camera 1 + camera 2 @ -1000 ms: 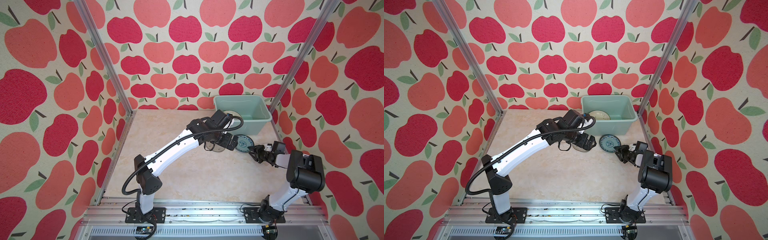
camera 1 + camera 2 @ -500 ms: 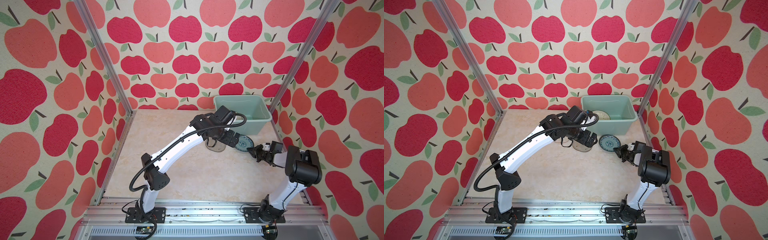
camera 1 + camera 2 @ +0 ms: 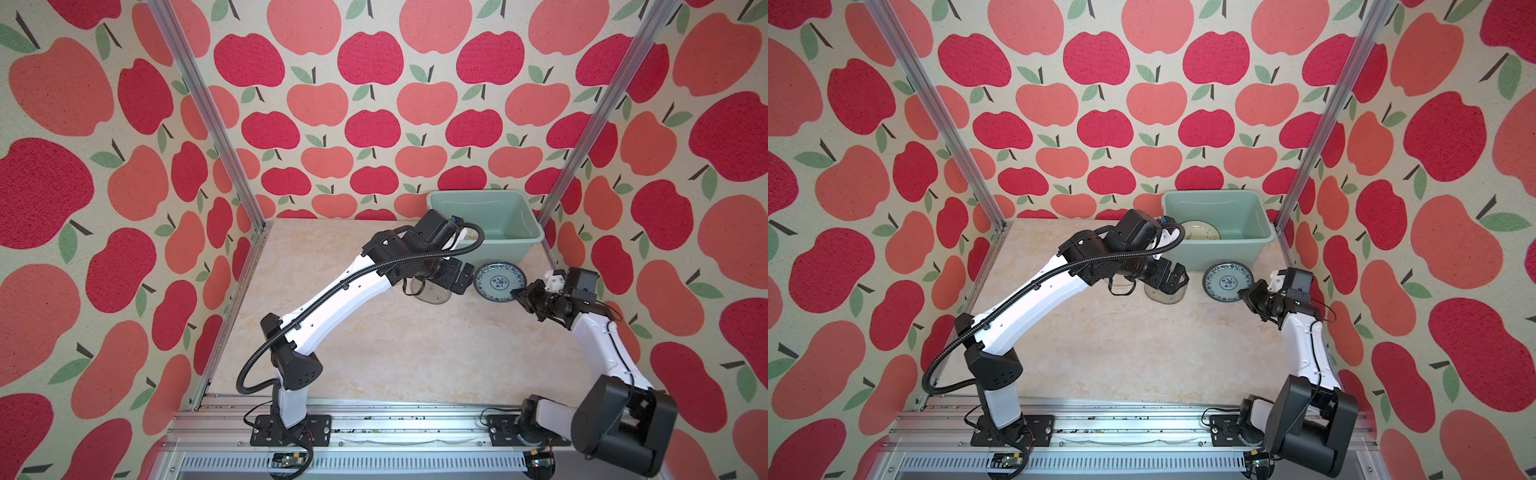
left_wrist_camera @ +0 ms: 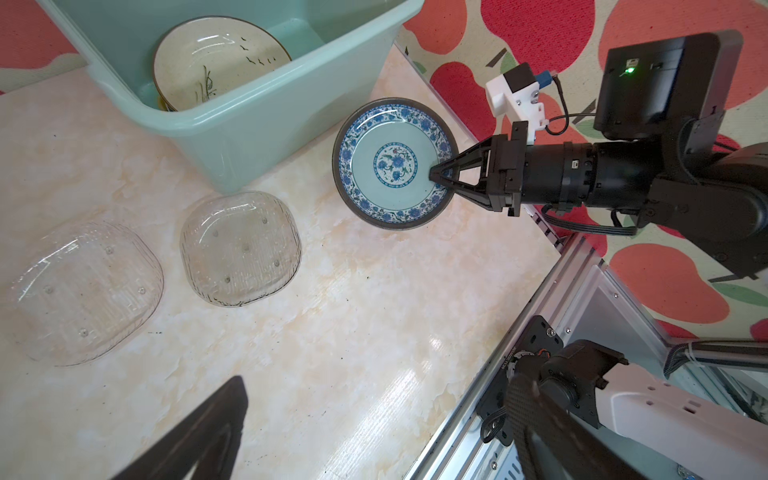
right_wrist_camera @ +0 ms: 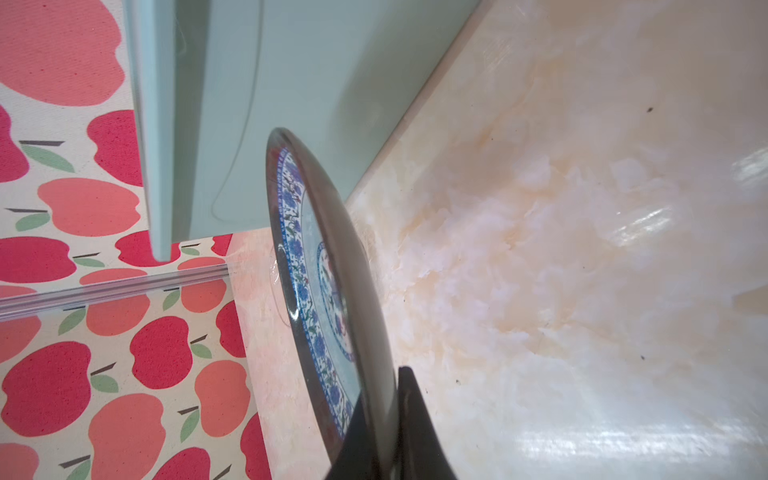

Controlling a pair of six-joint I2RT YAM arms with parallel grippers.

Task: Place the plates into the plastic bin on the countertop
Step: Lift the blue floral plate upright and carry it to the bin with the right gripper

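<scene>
A cream plate (image 4: 220, 62) already lies in the bin (image 4: 249, 124) (others may hide under it). The right gripper (image 4: 436, 174) is pinching the rim of the blue plate (image 4: 390, 162), which is tilted just beside the bin. On the countertop (image 4: 332, 332) remain one glass plate (image 4: 241, 249) and another glass plate (image 4: 83, 291). The left gripper (image 3: 1173, 280) hangs spread wide.

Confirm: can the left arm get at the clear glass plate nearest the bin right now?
Likely yes. The left gripper is open and hangs high above the glass plate, which lies bare on the countertop. The right gripper, shut on the blue plate, is off to one side.
</scene>
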